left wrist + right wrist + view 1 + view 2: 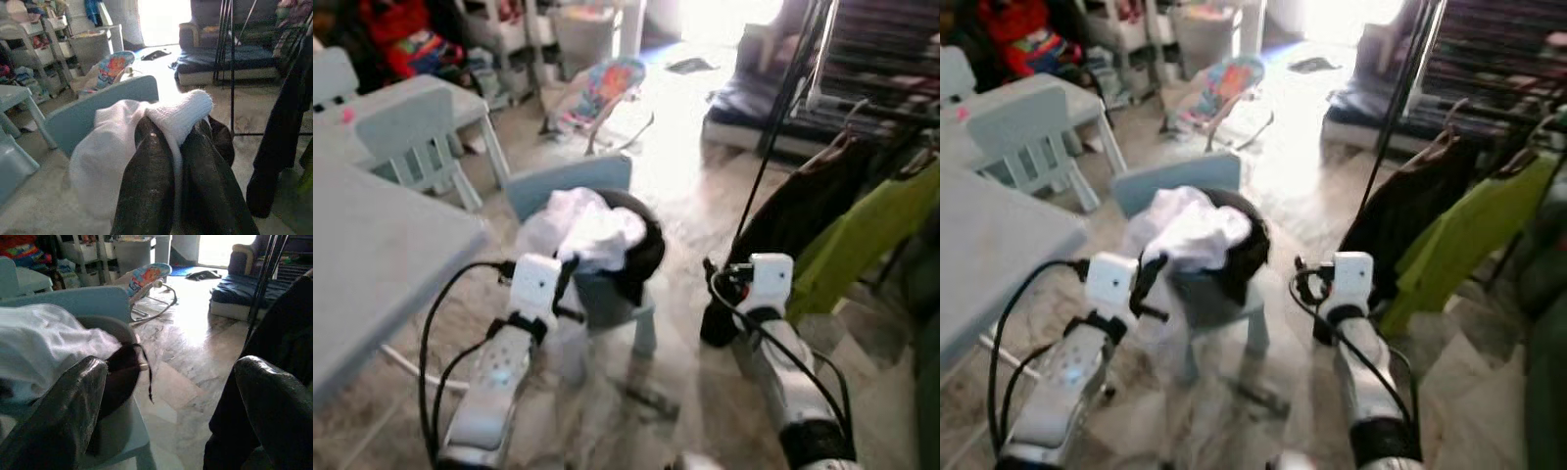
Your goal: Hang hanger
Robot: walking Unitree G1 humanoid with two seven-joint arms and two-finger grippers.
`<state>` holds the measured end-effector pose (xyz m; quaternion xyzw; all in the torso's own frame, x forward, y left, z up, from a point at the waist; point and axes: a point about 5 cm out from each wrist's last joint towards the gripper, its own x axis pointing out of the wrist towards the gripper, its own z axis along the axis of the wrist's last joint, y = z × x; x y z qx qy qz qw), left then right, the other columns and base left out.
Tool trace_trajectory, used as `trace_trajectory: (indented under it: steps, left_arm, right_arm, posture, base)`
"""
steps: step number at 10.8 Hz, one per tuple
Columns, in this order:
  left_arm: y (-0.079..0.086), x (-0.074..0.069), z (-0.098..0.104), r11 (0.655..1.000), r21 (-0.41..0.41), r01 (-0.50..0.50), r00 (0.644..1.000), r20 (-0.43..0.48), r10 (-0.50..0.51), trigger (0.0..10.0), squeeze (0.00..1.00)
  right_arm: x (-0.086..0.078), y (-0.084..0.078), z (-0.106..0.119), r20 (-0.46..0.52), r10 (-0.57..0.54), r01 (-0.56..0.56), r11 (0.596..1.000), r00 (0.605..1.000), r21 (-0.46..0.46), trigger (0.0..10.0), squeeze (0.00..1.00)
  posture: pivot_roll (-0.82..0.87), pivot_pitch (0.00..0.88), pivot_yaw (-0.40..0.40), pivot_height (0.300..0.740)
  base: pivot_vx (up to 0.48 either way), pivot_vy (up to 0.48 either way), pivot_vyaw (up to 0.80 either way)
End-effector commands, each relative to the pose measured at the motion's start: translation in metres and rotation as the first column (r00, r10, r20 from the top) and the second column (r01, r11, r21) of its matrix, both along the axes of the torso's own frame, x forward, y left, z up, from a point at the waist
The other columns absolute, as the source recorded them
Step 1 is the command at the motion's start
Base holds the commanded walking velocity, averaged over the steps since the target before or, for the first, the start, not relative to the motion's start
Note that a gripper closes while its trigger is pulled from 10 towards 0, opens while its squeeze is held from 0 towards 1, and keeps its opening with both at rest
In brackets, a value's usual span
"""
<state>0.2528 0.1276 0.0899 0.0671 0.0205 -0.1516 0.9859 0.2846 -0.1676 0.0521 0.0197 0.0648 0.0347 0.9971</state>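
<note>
Pinching white cloth [122,147] – left gripper [178,161] jaws closed; right gripper [181,406] jaws spread, empty.

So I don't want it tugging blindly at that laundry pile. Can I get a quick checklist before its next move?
1. Left tool shut on the white garment: ok.
2. Right tool open and holding nothing: ok.
3. Laundry basket seated on the blue chair: ok.
4. Hanger located in the pile: cannot tell.
5. Room on the rack beside the dark garment and green garment: cannot tell.
</note>
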Motion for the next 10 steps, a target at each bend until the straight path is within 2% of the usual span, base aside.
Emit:
trace_trajectory:
  steps: [1, 4, 6, 8, 9, 10]
  left_arm:
    - [0.001, 0.002, 0.008, 1.000, 0.016, 0.004, 0.999, 0.046, -0.005, 10.0, 0.00]
    - [-0.009, 0.000, 0.015, 0.996, -0.051, 0.079, 0.996, 0.048, -0.077, 10.0, 0.00]
    - [-0.015, 0.002, 0.029, 0.989, -0.072, 0.126, 0.988, 0.094, -0.119, 10.0, 0.00]
    - [-0.023, 0.009, 0.061, 0.973, -0.164, 0.164, 0.973, 0.191, -0.132, 10.0, 0.00]
    - [-0.027, 0.010, 0.072, 0.968, -0.168, 0.184, 0.964, 0.222, -0.145, 10.0, 0.00]
    - [-0.035, 0.013, 0.092, 0.956, -0.185, 0.227, 0.947, 0.272, -0.172, 10.0, 0.00]
  right_arm:
    - [0.002, 0.002, 0.003, 0.014, 0.005, -0.005, 1.000, 1.000, -0.001, 10.0, 0.00]
    - [0.002, 0.001, 0.002, 0.011, 0.003, -0.003, 1.000, 1.000, -0.005, 10.0, 0.00]
    - [0.004, 0.000, 0.005, 0.023, 0.003, -0.003, 1.000, 1.000, -0.011, 10.0, 0.00]
    - [0.011, -0.001, 0.017, 0.097, -0.002, 0.008, 0.998, 0.995, -0.064, 10.0, 0.00]
    - [0.012, -0.001, 0.019, 0.100, -0.006, 0.013, 0.998, 0.995, -0.065, 10.0, 0.00]
    - [0.013, -0.002, 0.019, 0.102, -0.009, 0.016, 0.997, 0.995, -0.073, 10.0, 0.00]
  posture:
    - [-0.01, 0.000, -0.028, 0.740]
    - [-0.01, 0.000, -0.033, 0.740]
    - [-0.01, 0.000, -0.028, 0.740]
    - [-0.01, 0.000, -0.026, 0.740]
    - [-0.01, 0.000, -0.026, 0.740]
    - [-0.01, 0.000, -0.026, 0.740]
  base:
    - [0.000, 0.000, -0.80]
    - [0.000, 0.000, -0.80]
    - [0.000, 0.000, -0.80]
    - [0.000, 0.000, -0.80]
    - [0.000, 0.000, -0.80]
    - [0.000, 0.000, -0.80]
